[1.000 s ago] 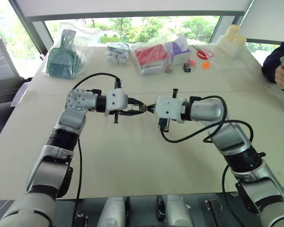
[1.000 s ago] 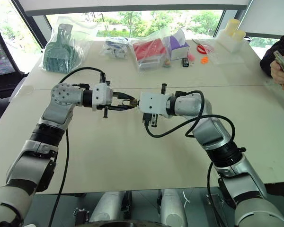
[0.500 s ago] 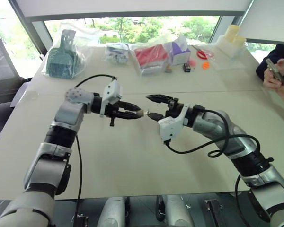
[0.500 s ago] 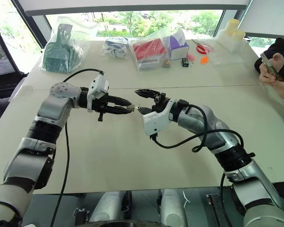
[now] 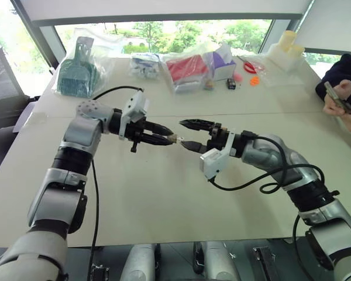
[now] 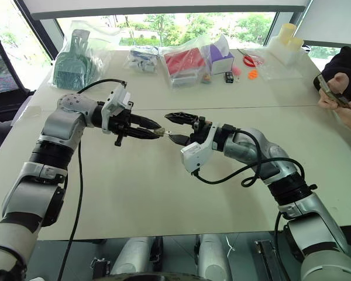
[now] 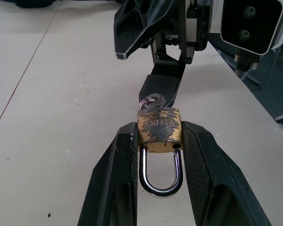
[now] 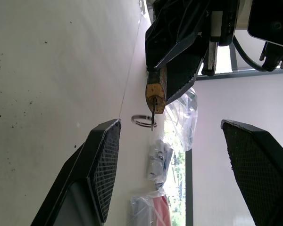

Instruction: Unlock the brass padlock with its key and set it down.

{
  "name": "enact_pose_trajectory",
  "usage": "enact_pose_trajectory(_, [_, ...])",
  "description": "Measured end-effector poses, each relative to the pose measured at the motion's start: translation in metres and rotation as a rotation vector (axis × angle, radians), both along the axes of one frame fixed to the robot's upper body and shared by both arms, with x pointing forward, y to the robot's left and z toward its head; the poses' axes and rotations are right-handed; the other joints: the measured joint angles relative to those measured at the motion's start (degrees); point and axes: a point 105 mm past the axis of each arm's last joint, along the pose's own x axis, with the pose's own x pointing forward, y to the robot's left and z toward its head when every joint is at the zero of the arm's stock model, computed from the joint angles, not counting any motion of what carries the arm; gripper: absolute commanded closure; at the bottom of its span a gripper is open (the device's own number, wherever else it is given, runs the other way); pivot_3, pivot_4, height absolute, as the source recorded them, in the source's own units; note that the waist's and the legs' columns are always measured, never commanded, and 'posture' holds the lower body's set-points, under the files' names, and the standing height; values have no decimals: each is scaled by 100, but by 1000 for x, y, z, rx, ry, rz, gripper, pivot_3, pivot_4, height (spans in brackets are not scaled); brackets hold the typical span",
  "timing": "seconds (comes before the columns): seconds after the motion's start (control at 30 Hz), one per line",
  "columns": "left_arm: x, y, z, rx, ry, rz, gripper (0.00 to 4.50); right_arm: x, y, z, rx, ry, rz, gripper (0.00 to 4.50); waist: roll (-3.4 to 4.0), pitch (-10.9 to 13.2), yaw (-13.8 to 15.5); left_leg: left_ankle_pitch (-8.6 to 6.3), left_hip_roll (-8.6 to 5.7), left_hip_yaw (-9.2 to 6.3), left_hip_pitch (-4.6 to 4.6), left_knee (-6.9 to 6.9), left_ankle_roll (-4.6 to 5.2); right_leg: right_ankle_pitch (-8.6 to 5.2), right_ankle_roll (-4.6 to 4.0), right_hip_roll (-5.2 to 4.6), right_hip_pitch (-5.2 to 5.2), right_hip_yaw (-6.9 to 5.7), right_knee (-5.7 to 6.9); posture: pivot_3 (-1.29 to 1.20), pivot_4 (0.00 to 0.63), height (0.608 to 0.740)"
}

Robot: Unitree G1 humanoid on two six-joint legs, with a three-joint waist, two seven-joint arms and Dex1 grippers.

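Since a second earlier the right hand (image 6: 174,128) had let go of the key (image 8: 152,114) and spread wide, while the left hand (image 7: 159,141) gripped the brass padlock (image 7: 159,130) above the tabletop (image 5: 164,193), shackle popped open, so taking the padlock with the right hand seemed next.

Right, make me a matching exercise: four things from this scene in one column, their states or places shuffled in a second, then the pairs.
Things:
1. padlock
2. key
3. right gripper
4. green scoop

States:
A. open, holding nothing
B. bagged, at the table's far edge
C. clamped in the left gripper
D. sticking out of the padlock, with a ring on it

Pairs: 1-C, 2-D, 3-A, 4-B
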Motion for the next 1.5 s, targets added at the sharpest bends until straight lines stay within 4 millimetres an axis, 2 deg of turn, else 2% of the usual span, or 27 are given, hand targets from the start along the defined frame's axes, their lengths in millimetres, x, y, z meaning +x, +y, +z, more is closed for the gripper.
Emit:
enact_pose_trajectory(0.2, [-1,-2,1,-4,-1,-3,3748,-3,6,2,4,4,28,1078,0,0,9,0,0,0,0,0,0,0,0,0,0,0,0,0,150,740])
enact_pose_trajectory(0.23, [-1,-3,1,-8,0,-4,3748,-3,6,2,5,6,31,1306,0,0,10,0,0,0,0,1,0,0,0,0,0,0,0,0,150,740])
enact_pose_trajectory(0.3, [-1,-6,2,-18,4,-7,3748,-3,9,4,12,4,40,1842,0,0,4,0,0,0,0,0,0,0,0,0,0,0,1,0,150,740])
enact_pose_trajectory(0.47, [-2,-7,9,-47,-13,-7,3748,-3,11,2,4,15,45,4343,0,0,3,0,0,0,0,0,0,0,0,0,0,0,1,0,150,740])
enact_pose_trajectory(0.8, [-3,-6,9,-54,13,2,3748,-3,13,2,7,14,53,4442,0,0,4,1,0,0,1,1,-1,0,0,0,0,0,1,0,150,740])
enact_pose_trajectory(0.87, [-3,-5,9,-50,27,13,2737,-3,13,2,8,15,53,4500,0,0,3,1,0,0,1,0,-1,0,0,0,0,0,2,0,150,740])
enact_pose_trajectory(1.0, [-2,-6,10,-38,20,39,1175,-4,14,2,9,13,61,4500,0,0,2,1,0,-1,1,0,-1,0,0,0,0,0,1,0,150,740])
enact_pose_trajectory(1.03, [-2,-4,10,-32,17,49,682,-4,14,2,9,12,61,4500,0,0,0,1,0,-1,1,0,-1,0,0,0,0,1,2,0,150,740])
enact_pose_trajectory(1.1, [-1,4,9,-18,12,76,25,-4,14,2,10,13,61,4500,1,0,-7,1,0,-1,1,0,-1,0,0,0,-1,1,3,0,150,740])
enact_pose_trajectory(1.2, [1,16,17,-32,-5,123,25,-4,14,2,11,15,57,4500,1,0,-23,1,1,-2,1,-1,-1,0,0,0,-2,1,4,0,150,740])
enact_pose_trajectory(1.23, [1,18,22,-53,-19,135,412,-3,14,2,12,17,54,4500,1,0,-12,1,1,-6,1,0,-2,0,0,0,-1,1,4,0,150,740])
enact_pose_trajectory(1.27, [2,18,25,-65,-29,145,534,-3,14,2,14,18,52,4500,1,0,-1,1,1,-7,1,0,-2,0,0,0,0,1,4,0,150,740])
enact_pose_trajectory(1.37, [0,20,29,-99,-41,150,1606,-3,14,2,16,19,53,4500,1,0,7,2,0,-7,1,1,-3,0,0,-1,1,2,3,0,150,740])
enact_pose_trajectory(1.4, [-2,19,28,-102,-38,146,2182,-3,14,1,15,20,51,4500,1,0,6,1,0,-8,1,1,-2,0,0,-1,1,2,3,0,150,740])
enact_pose_trajectory(1.5, [-6,18,23,-105,-20,142,3540,-3,14,1,15,20,52,4500,1,0,0,2,0,-7,2,1,-4,0,0,-1,1,2,4,0,150,740])
